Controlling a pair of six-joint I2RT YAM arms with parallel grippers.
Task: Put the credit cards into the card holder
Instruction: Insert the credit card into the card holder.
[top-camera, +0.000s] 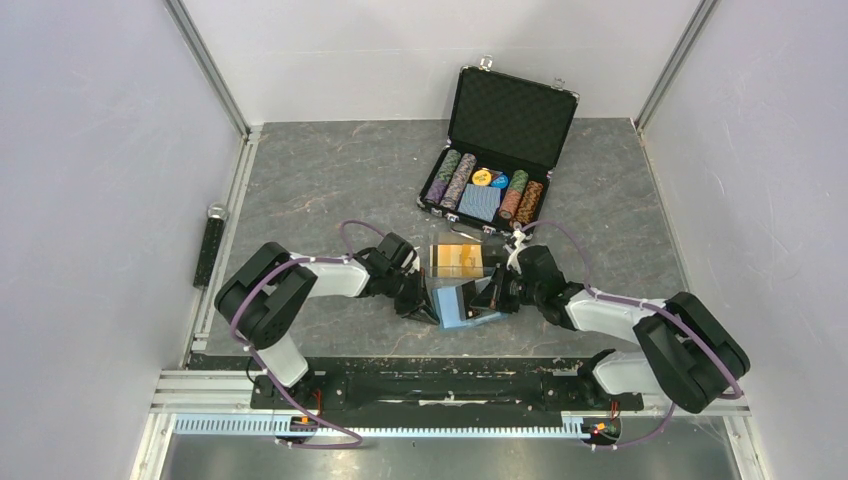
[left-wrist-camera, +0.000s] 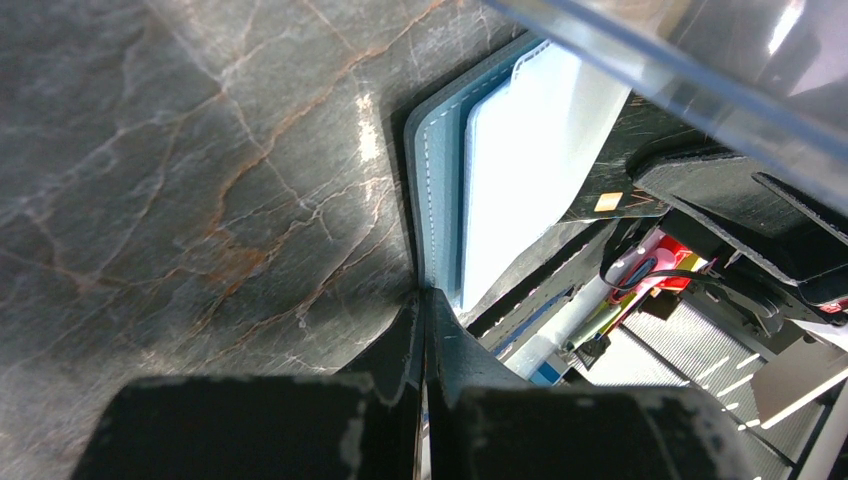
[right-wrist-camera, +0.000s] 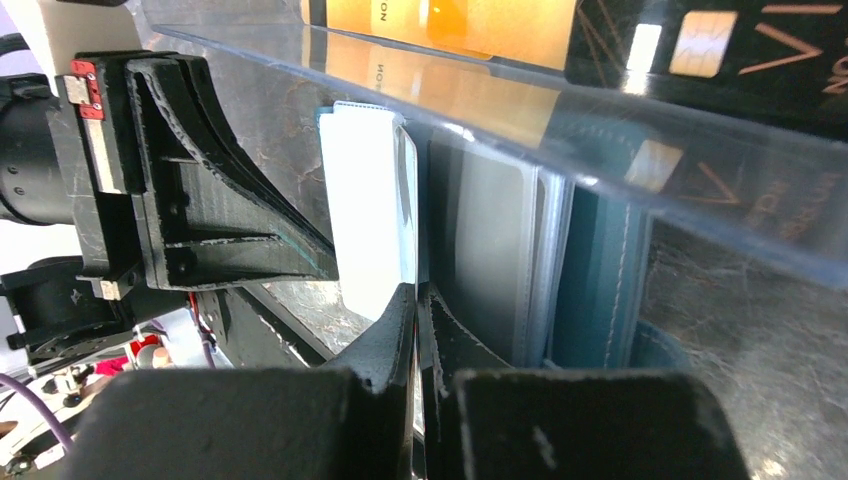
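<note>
**A:** What did the left gripper (left-wrist-camera: 425, 300) have?

**B:** Its fingers were pressed together with no real gap. The tips met on the lower corner of the card holder (left-wrist-camera: 437, 170), at the stitched teal cover. I took that for a pinch on the corner.

**A:** And the right gripper (right-wrist-camera: 415, 297)?

**B:** Closed too, on a thin pale leaf (right-wrist-camera: 408, 200) standing edge-on among the holder's pockets. I could not tell whether it was a whitish card or one of the holder's own pockets.

**A:** Where was the holder?

**B:** In the top view it was low in the centre of the frame, between the 2 grippers. It lay open with the paler inside showing. I could not tell whether it rested on the grey table (top-camera: 330, 180) or sat just off it.

**A:** The cards?

**B:** 3 showed plainly. The orange-gold card (top-camera: 457, 259) lay flat just above the holder in the top view. One black card (right-wrist-camera: 720, 50) was at the upper right of the right wrist view, next to the orange one, and another was at the holder, by the right gripper.

**A:** How would they handle?

**B:** Light, thin, stiff and slick, I judged. Lying flat, they offered no edge from above, so a card wanted tipping or sliding first, then a grip on a short edge. The holder looked soft and likely to fold shut. It was best held by the cover's edge, clear of the pocket mouths.

**A:** Anything near?

**B:** The black case (top-camera: 510, 110) stood well apart, upper centre.
</note>
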